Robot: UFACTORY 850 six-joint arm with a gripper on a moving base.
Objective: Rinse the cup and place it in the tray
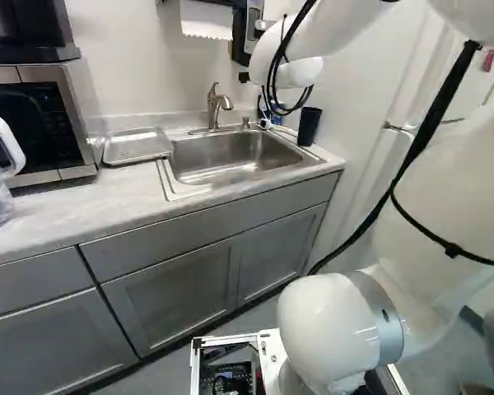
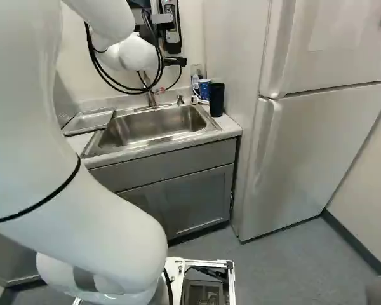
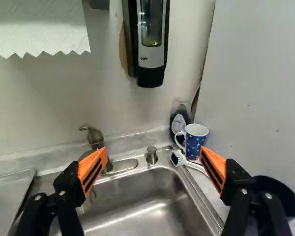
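"What is largest around the gripper [image 2: 176, 61]?"

"The refrigerator [image 2: 311, 152], stood well to its right. The grey cabinets [image 1: 173, 280] are set lower, topped by the counter [image 1: 74, 197]. On that counter, the microwave [image 1: 66, 123] is placed well to the left."

"And the sink?"

"The sink [image 1: 230, 156] is let into the counter, ahead of and below the gripper [image 3: 150, 169]. The metal tray [image 1: 136, 146] named in the task is found to its left, laid just beside the basin."

"How are the fingers held?"

"They are spread wide, the orange pads [image 3: 92, 169] well apart, with nothing clasped. Ahead and higher, the soap dispenser [image 3: 151, 44] is mounted on the wall."

"Where is the cup?"

"Two are seen, and which is meant cannot be told. A black tumbler [image 2: 216, 100] is stood upright below and to the right, partly hidden by the right finger in the wrist view. A smaller blue patterned mug [image 3: 194, 142] is stood upright ahead, beyond the tip of that finger."

"Anything smaller?"

"A white brush [image 3: 189, 163], its bristled head rested near the sink's corner, ahead of the gripper, just beside the mug."
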